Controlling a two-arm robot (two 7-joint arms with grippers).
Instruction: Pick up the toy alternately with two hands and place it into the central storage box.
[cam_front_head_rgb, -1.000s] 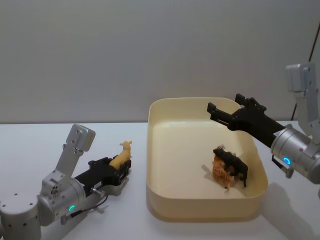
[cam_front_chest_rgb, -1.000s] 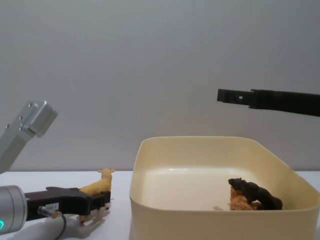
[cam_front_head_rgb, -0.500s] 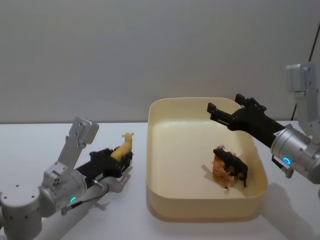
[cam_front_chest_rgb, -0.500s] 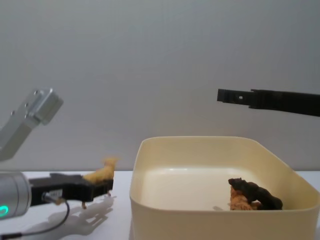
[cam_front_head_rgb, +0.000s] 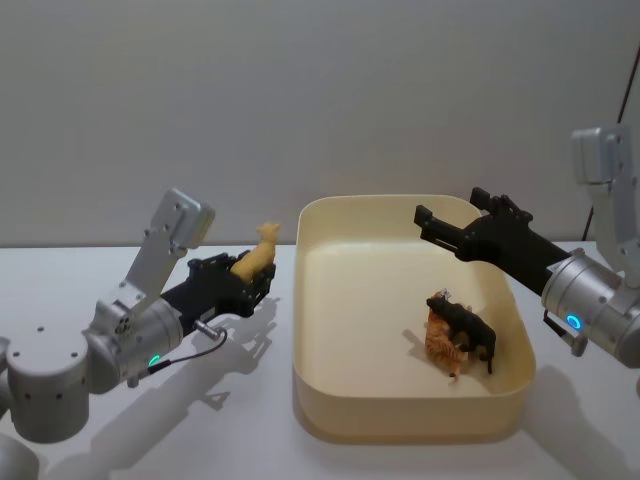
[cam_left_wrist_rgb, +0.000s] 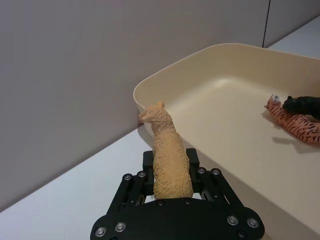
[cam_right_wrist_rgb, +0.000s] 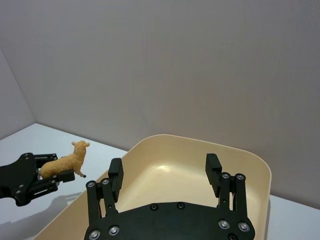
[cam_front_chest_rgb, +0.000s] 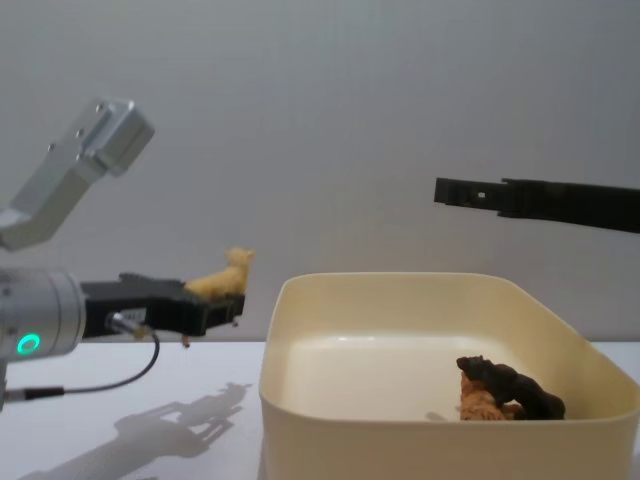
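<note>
Since a second ago the left claw (cam_front_head_rgb: 243, 283) has risen off the worktop (cam_front_head_rgb: 60, 280) and moved toward the box (cam_front_chest_rgb: 430, 455), carrying the sheep (cam_front_head_rgb: 255, 259) with it. The right claw (cam_front_head_rgb: 432, 222) has not shifted.

Left claw: clamped on the sheep's body, hanging in the air just left of the box's left wall and about level with its rim in the chest view. The sheep is clear of the worktop; only its shadow lies below. In the left wrist view its head points away from the claw, toward the near corner of the box.

Sheep: tan, woolly, long axis running along the claw's reach, roughly left to right toward the box. It is beside the box, not over it.

Box: cream, open, on the worktop. A tiger (cam_front_head_rgb: 438, 345) and a dark animal (cam_front_head_rgb: 466, 326) lie touching each other in its right part.

Right claw: fingers apart and empty, held above the box's far right region, well above the two toys.

Judgement: the coming move depends on one relation: the box opening lies to the right of the left claw, along the sheep's own axis. The left arm is the nearer one and holds the load.

No brand, label or legible writing found.
</note>
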